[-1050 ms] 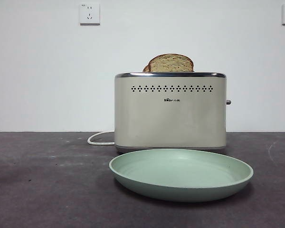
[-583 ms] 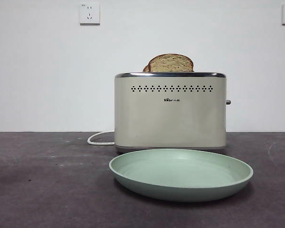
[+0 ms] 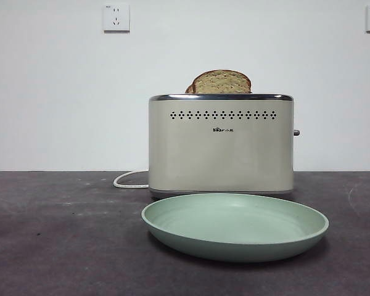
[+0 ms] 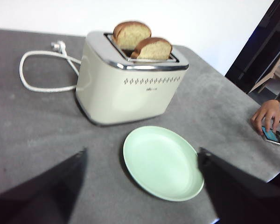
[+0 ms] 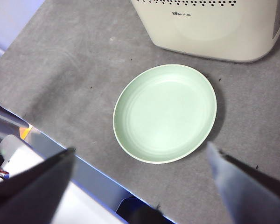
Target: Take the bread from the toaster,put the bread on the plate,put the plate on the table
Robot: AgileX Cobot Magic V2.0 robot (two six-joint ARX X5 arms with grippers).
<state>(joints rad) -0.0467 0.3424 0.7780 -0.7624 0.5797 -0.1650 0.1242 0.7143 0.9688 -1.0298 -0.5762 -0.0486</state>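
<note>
Cream toaster (image 3: pixel 221 145) hides most of the bread (image 3: pixel 222 82).

Black wedge-shaped fingers (image 4: pixel 42 186), plain, matte, blurred edges

The toaster (image 3: pixel 221 145) carries one small dark logo below its rows of holes. The letters are too small to read.

The dark grey table (image 3: pixel 61 240) fills the lower part of the front frame, carrying the toaster (image 3: pixel 221 145) at centre, its cord (image 3: pixel 128 180) at the left, and 1 plate (image 3: pixel 234 227) at lower centre-right.
</note>
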